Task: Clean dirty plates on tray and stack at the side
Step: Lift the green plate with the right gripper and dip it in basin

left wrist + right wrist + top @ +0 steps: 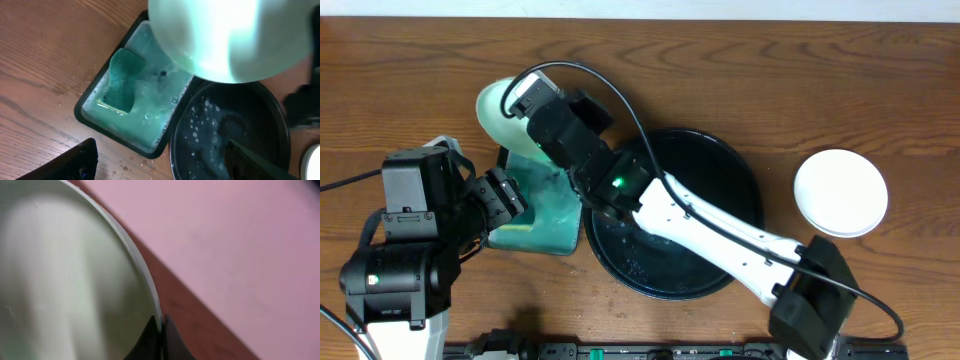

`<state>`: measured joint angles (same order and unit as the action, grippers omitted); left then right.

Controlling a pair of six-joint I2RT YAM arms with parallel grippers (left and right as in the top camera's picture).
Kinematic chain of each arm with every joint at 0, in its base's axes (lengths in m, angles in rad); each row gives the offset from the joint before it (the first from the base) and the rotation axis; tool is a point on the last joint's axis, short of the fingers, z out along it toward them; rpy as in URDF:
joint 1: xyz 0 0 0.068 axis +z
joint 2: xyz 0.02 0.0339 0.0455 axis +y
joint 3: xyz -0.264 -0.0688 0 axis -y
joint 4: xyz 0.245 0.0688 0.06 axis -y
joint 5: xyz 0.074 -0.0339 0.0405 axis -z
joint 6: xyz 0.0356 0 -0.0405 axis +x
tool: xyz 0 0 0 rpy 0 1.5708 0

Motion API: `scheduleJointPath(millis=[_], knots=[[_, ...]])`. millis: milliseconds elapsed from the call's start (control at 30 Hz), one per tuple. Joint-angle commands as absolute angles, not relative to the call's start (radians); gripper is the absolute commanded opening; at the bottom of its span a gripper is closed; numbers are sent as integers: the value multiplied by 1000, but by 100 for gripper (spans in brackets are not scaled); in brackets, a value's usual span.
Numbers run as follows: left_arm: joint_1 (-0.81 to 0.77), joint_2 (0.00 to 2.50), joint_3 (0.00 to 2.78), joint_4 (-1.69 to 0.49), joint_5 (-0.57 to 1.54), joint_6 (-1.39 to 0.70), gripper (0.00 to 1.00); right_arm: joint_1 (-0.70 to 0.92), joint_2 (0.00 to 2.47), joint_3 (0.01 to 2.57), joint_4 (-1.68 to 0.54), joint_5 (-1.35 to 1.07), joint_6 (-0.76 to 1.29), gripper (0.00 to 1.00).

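Note:
My right gripper [523,103] is shut on the rim of a white plate [500,110] and holds it tilted above the far end of the rectangular dish. In the right wrist view the fingers [161,330] pinch the plate's edge [65,280]. The plate also fills the top of the left wrist view [230,40]. The round black tray [740,190] lies mid-table with wet drops and no plate on it; it also shows in the left wrist view [270,115]. A clean white plate [840,192] sits at the right. My left gripper [508,195] is open and empty beside the dish [160,167].
A rectangular black-rimmed dish [545,235] of teal liquid stands left of the tray, with a teal sponge [122,80] in it. Water drops lie on the wooden table by the dish. My right arm stretches across the tray.

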<state>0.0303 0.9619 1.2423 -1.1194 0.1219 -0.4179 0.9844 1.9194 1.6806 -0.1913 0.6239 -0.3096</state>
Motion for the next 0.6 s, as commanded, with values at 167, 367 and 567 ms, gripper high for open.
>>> scheduleJointPath(millis=[167,367,567], knots=[[34,962,1259,-1122,123,-412,81,1043,1880,1693,-82,869,-469,1],[34,962,1259,-1122,123,-412,81,1065,1879,1693,-56,898,-496,1],[34,962,1259,-1122,123,-412,81,1068,1877,1694,-55,902,-496,1]])
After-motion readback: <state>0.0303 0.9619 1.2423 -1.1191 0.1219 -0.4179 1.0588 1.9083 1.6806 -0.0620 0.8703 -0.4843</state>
